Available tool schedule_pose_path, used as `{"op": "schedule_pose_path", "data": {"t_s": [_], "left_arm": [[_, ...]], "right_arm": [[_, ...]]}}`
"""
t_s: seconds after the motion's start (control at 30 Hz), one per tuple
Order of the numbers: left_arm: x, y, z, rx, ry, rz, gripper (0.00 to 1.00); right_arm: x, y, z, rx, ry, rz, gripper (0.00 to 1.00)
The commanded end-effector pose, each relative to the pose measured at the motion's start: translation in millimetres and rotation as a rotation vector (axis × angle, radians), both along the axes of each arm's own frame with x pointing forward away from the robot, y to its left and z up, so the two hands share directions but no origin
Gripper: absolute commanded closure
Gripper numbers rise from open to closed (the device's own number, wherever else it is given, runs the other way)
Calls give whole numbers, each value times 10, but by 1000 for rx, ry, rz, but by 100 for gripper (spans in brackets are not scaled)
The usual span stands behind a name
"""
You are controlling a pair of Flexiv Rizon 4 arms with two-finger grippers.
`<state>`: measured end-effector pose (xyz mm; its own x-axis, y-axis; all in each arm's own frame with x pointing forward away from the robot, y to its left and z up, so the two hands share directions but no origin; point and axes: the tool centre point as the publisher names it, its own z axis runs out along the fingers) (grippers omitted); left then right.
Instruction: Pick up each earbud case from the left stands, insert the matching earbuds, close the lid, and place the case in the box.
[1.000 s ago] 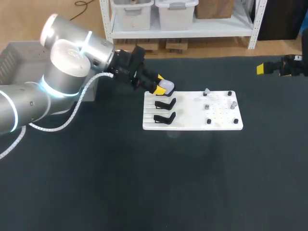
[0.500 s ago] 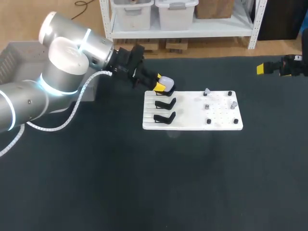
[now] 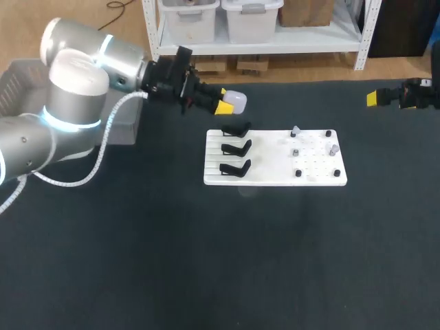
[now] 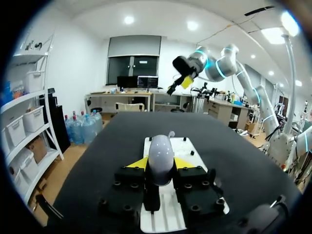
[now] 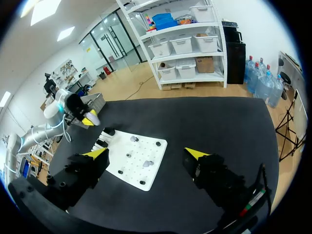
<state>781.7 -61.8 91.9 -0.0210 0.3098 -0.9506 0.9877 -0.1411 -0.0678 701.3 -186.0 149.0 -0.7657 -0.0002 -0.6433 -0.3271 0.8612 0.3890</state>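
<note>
Because the left gripper [image 4: 161,164] is closed on the case [image 4: 160,148] across its flanks, aloft just behind the board [image 3: 275,159], the smooth, light shell may slip; it is probably rigid, its lid seam indiscernible. The right gripper [image 5: 146,155] gapes empty.

Dark table [image 3: 206,261], seen from above and behind the robot. A white board [image 3: 275,161] lies flat on its far half. The board's left part carries three black stands [image 3: 236,146] in a row. Its right part carries small black pegs [image 3: 298,173] and pale earbuds [image 3: 333,147]. A grey box [image 3: 19,81] sits at the far left corner.
</note>
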Motion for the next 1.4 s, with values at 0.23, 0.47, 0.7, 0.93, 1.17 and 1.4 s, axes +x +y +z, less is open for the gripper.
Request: {"op": "schedule_pose_path", "data": {"t_s": [0.23,0.47,0.7,0.93,1.17,1.4], "left_arm": [[-489,145,563,-121,-42,69,100],[-577,228,783,-178,-75,138,100],[-720,221,863,-199,-66,156,100],[-811,174,920,-218,-57,142,100],[-811,174,920,-218,-57,142,100],[-811,174,920,-218,-57,142,100]], "right_arm": [[-5,2,5,-2,0,-2,0],[-5,2,5,-2,0,-2,0],[-5,2,5,-2,0,-2,0],[-5,2,5,-2,0,-2,0],[-5,2,5,-2,0,-2,0],[-5,2,5,-2,0,-2,0]]}}
